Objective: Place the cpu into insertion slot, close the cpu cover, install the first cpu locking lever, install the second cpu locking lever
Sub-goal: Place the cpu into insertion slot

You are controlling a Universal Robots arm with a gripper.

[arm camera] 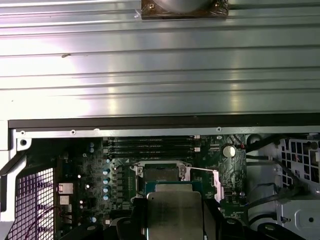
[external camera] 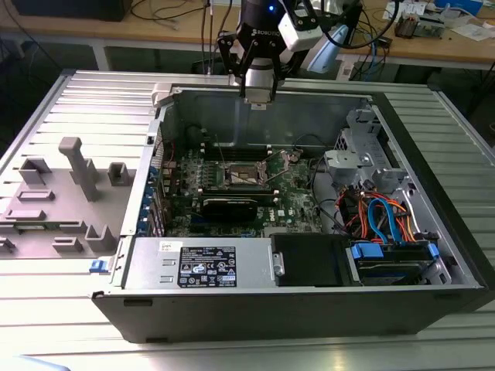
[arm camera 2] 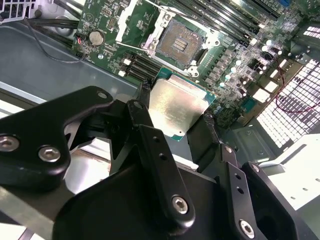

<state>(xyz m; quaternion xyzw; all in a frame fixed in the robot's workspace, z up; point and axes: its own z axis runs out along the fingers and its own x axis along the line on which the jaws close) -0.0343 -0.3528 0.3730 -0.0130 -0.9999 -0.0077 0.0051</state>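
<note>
The black two-fingered gripper (arm camera 2: pixel 176 114) is closed to the width of the small flat square cpu with the dull silver-grey metal top (arm camera 2: pixel 172 100), one finger (arm camera 2: pixel 150 135) pressed on each of two opposite edges. The chip is held flat, clear of the board, with its metal face towards the cameras in both wrist views.

In the exterior view the gripper (external camera: pixel 257 96) hangs above the far wall of the open dark-grey metal computer case (external camera: pixel 309 305), which lies on its side on a ribbed metal table (external camera: pixel 69 309). Inside the case, the green circuit board (external camera: pixel 294 197) carries the square black insertion slot with the silver rim (external camera: pixel 246 173) near its middle. The slot's dark centre (arm camera 2: pixel 181 42) is bare, with nothing seated in it. The thin square silver cpu cover frame (arm camera 2: pixel 120 30) stands swung up off the slot, beside it.

Just nearer than the slot lies a long black rectangular card (external camera: pixel 232 205). Along the near wall sits a silver box with a black-and-white label (external camera: pixel 203 267). At the exterior view's right, a grey metal bay (external camera: pixel 363 158) stands above blue and orange cables (external camera: pixel 383 216).

On the table at the exterior view's left rests a pale grey moulded fixture with upright posts (external camera: pixel 73 182).
</note>
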